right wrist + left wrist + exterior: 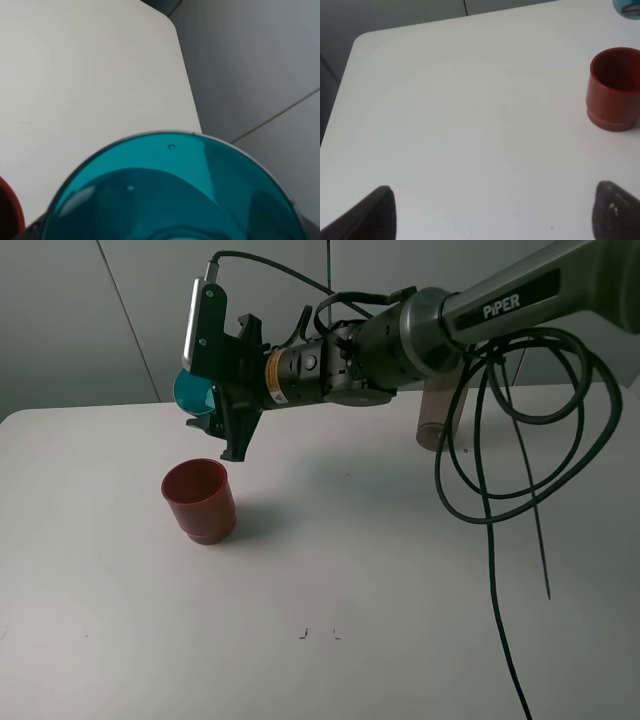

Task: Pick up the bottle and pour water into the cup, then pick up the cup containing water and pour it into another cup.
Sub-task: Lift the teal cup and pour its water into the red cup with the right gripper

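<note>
My right end effector [213, 392] is clenched on the teal cup [188, 390], with the jaws on opposite sides of its wall. The cup is held clear of the counter [400, 570] and turned far over from upright. In the right wrist view its translucent round body [175, 195] fills the near field. Whether any water is leaving it cannot be determined. The red-brown cup [200, 500] stands upright on the counter just below and slightly forward of the held cup, mouth up, not touching it. A sliver of its rim [7, 212] shows at the edge of the right wrist view. My left end effector [497, 212] is released, its two dark fingertips [377, 210] spread wide above bare counter, with the red-brown cup [614, 90] near it and off to one side. The bottle [440, 420] stands on the far right part of the counter, well apart from both cups and partly hidden behind my right arm. Black cables [500, 470] hang in loops from that arm down over the counter. The counter is white, matte and round-cornered, with two small dark marks [305, 633] near its front edge. Behind it is a grey panelled wall [100, 310] with thin seams.
</note>
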